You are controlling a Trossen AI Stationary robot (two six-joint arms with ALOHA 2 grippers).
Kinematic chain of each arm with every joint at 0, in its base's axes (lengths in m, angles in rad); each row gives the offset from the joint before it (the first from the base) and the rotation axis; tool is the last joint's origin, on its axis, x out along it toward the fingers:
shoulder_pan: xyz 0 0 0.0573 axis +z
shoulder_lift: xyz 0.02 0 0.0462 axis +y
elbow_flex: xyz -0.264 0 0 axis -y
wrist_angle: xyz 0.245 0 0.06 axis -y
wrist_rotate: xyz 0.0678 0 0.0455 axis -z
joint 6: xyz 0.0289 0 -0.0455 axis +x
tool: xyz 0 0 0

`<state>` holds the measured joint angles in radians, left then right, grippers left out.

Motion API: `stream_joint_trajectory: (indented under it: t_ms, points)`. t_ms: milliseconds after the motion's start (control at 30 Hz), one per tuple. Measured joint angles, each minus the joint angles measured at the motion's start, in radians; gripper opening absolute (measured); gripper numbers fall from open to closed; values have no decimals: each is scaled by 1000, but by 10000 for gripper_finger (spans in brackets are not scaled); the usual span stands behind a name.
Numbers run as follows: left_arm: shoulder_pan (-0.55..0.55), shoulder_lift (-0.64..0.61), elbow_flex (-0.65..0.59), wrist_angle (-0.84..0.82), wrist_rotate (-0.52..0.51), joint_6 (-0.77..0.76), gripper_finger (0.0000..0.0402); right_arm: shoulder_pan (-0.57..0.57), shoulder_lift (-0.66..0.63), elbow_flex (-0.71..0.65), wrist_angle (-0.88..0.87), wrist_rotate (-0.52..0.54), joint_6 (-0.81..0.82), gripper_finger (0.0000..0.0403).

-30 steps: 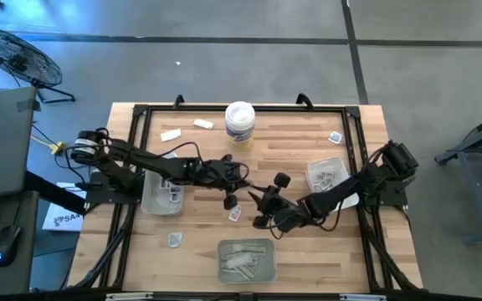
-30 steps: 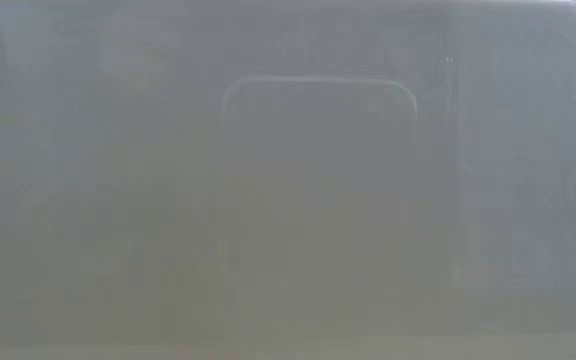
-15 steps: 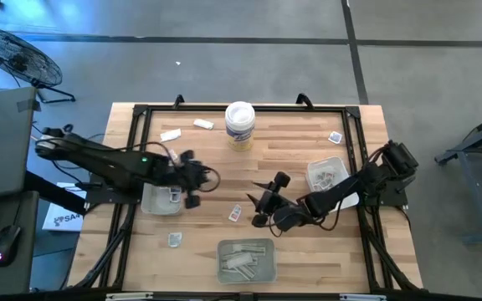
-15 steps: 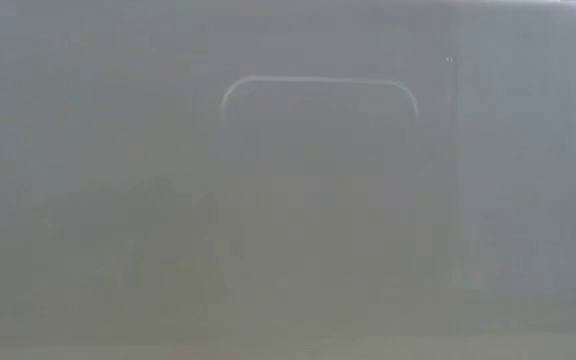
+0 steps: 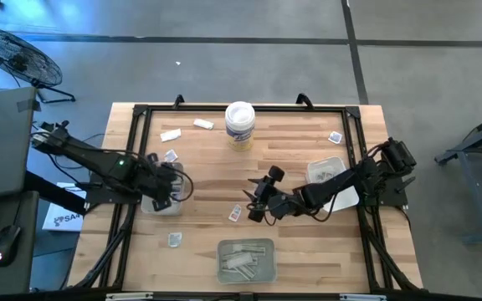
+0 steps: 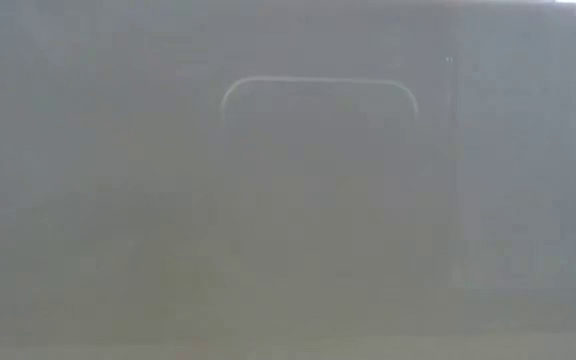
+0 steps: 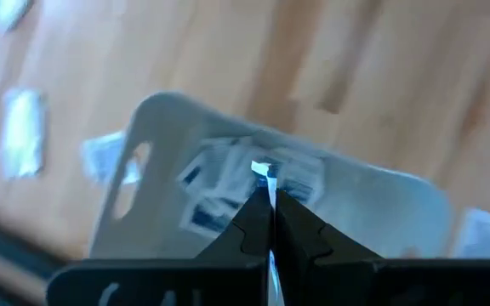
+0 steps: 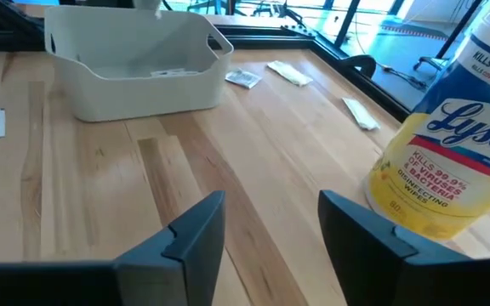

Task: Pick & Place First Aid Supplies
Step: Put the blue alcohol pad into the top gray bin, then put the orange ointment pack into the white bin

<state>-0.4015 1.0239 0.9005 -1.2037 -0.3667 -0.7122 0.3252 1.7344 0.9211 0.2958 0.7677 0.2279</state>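
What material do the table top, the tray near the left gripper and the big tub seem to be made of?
Table top: probably wood, pale planks with grain lines, matte. Tray: likely plastic, whitish, smooth moulded walls with a handle hole. Tub: seemingly plastic, glossy, with a printed yellow label.

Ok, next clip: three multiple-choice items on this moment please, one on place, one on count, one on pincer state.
1. The left pincer is above:
A. the left tray
B. the tub
C. the right tray

2. Trays on the table:
A. one
B. three
C. five

3. The right pincer is:
A. shut on a packet
B. shut, empty
C. open, empty

Answers:
1 A: the left wrist view looks down into that tray.
2 B: left, right and front tray.
3 C: its fingers stand apart with bare wood between.
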Motion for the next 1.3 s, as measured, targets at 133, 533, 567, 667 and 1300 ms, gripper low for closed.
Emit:
stream_joint_trajectory:
  t_ms: [133,533,567,667,1300]
  points:
    - [2,46,0,-43,-29,-53,0,0,0,0,8,0,-8,179]
    - [2,209,-157,82,-50,-186,1,0,1,0,17,-197,-53,177]
    - [2,212,-158,84,-65,-193,1,-1,0,0,25,-234,-65,177]
    - [2,211,-158,95,-90,-198,11,-9,1,0,37,-325,-74,176]
    - [3,210,-5,218,-207,-92,151,-163,0,0,-26,-858,-98,172]
